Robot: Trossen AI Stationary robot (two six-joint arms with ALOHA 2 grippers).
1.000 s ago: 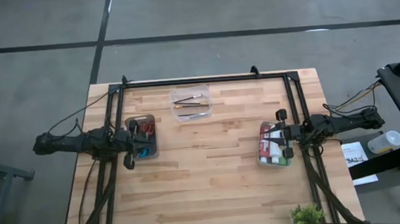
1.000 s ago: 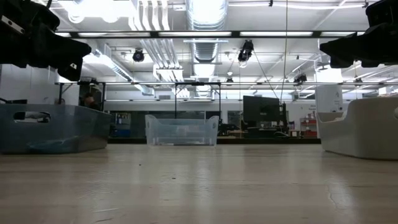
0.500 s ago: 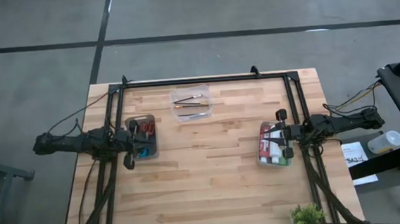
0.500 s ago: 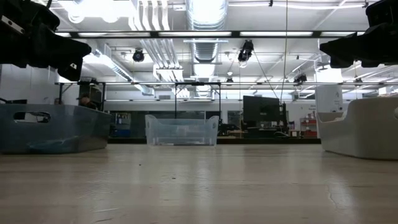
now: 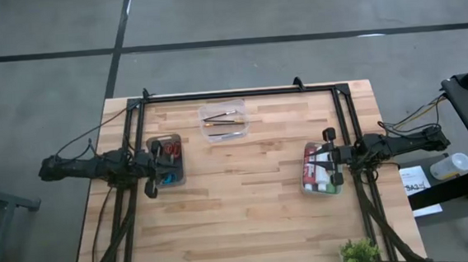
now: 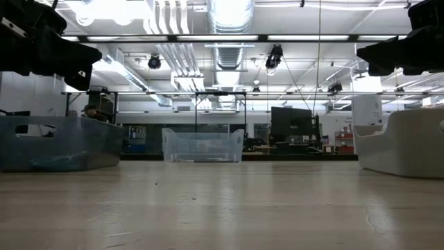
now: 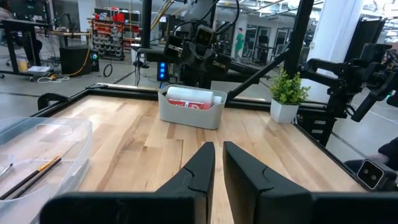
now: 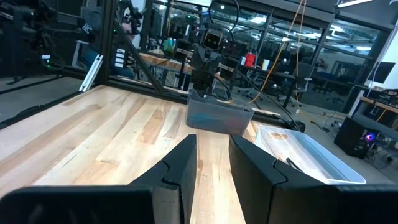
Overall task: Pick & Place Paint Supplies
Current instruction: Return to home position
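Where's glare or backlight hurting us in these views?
Low view: bright ceiling lights behind the arms leave the left gripper and right gripper as dark silhouettes. High view: the table is evenly lit, with no glare.

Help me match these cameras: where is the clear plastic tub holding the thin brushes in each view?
High view: clear plastic tub with thin brushes, midway across the table, near its top edge in the picture.
Low view: picture centre, at the back of the table.
Left wrist view: lower left corner.
Right wrist view: right of centre.
Shared landmark: the light wooden tabletop it stands on.
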